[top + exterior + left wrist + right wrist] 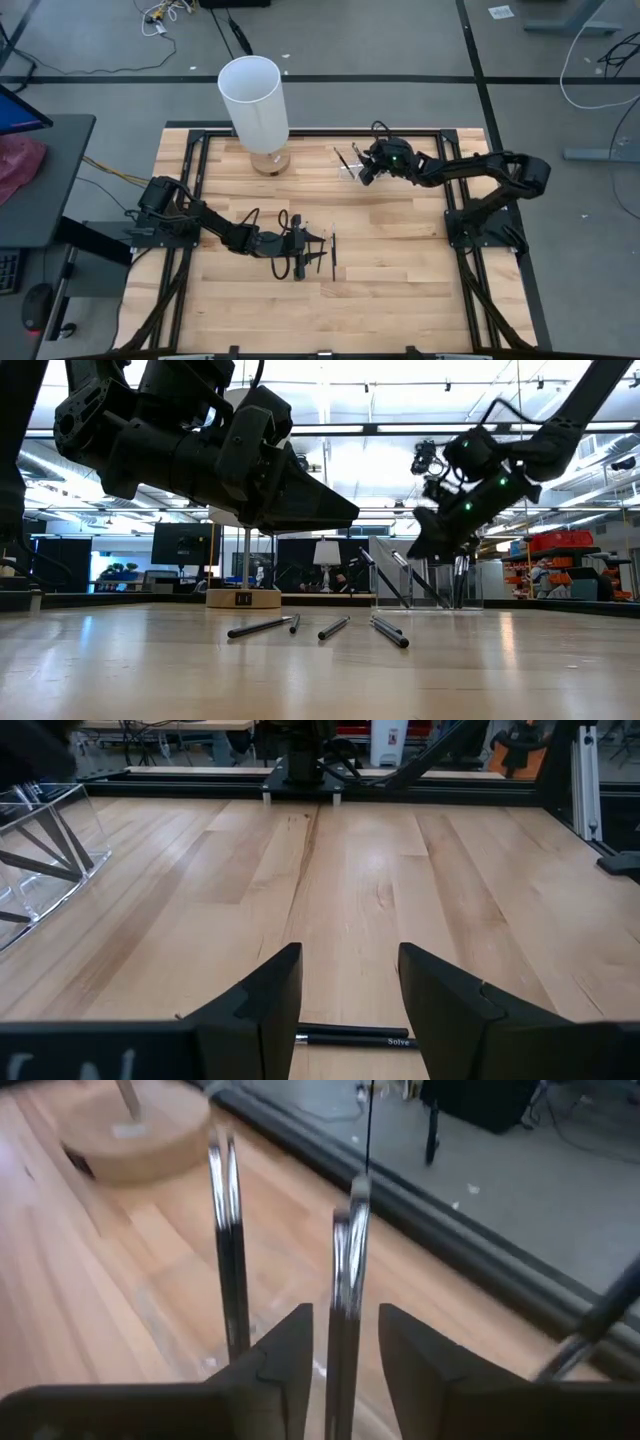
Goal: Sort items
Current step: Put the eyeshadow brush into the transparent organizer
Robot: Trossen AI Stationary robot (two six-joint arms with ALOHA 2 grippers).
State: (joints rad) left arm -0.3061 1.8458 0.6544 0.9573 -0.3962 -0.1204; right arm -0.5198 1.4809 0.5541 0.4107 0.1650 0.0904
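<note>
The items are thin dark sticks and brushes, some with shiny silver parts. Several loose sticks (333,628) lie flat on the wooden table (400,290), near its front middle, close together but pointing in different directions. Others stand leaning in a small clear holder (347,166) at the far side, right of the middle.

The left gripper (300,250) hangs low over the loose sticks with its jaws apart, and two black sticks lie side by side on the table beyond its fingers (262,1005). The right gripper (367,168) is at the clear holder; its jaws stand a little apart around an upright silver brush (347,1280), and whether they press it I cannot tell.

A tall white cylinder (254,103) on a round wooden base stands at the far edge, left of the holder.
</note>
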